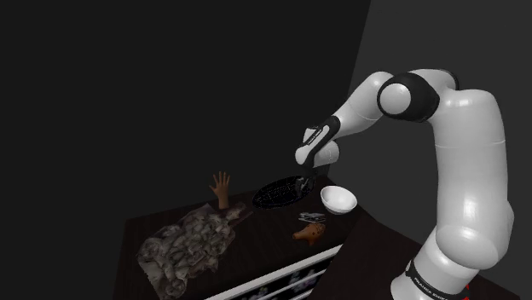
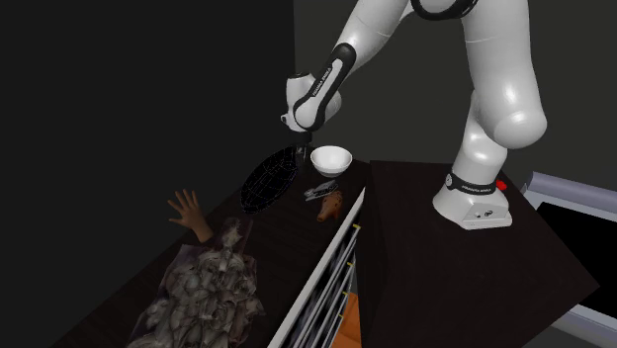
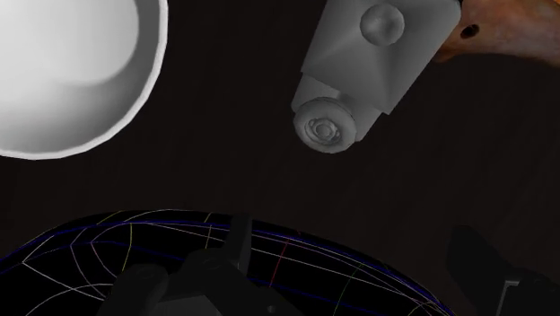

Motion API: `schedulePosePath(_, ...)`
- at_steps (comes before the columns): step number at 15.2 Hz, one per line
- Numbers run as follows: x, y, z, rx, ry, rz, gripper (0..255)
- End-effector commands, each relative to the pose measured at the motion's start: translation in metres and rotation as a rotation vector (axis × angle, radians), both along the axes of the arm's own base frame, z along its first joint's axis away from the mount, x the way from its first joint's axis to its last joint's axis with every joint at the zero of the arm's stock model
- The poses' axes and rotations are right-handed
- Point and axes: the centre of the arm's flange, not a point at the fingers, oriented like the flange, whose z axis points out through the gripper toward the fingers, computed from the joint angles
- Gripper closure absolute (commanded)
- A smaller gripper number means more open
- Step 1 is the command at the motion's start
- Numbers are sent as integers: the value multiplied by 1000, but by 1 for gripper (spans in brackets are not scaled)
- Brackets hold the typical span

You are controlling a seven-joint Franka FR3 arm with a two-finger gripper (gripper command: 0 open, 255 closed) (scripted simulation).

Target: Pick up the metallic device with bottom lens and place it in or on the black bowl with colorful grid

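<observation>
While the fingers point(image 3: 489, 274) stand apart with nothing between them, they hang over the rim of the black bowl point(image 3: 108, 238) with its coloured grid lines, so there's no grasp yet. The metallic device point(image 3: 372, 54) lies on the desk point(image 3: 224, 171) just past that rim. It is ahead of the fingers and offset toward the finger on the brown object's side.

Its long axis runs diagonally to the line between the fingers. The round lens end point(image 3: 325, 126) points back toward the fingers and the square body points away. The far corner touches or overlaps the brown object point(image 3: 507, 27); can't tell which. The white bowl point(image 3: 63, 72) sits on the other side, apart from the device.

Shoulder view agrees: the fingers are above the black bowl's edge. The device is closer to the desk's front edge than that bowl, between the white bowl and the brown object.

My read: the step in hand is the approach. The next move needs a shift out past the rim until the fingers are over the device. After that comes a wrist turn so the fingers close across the body's short width, not along the diagonal. Risk: the brown object crowds the far end, and a finger coming down there could nudge it. The black bowl is next door, so the carry should be short.
</observation>
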Motion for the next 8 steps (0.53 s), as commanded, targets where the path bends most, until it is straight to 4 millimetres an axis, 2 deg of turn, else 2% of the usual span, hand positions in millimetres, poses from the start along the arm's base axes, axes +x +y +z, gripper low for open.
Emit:
schedulePosePath(1, 4, -3, -15, 1, 2, -1, 0)
schedulePosePath(6, 4, -2, -41, 1, 2, -1, 0)
schedulePosePath(8, 3, -2, -44, 1, 2, -1, 0)
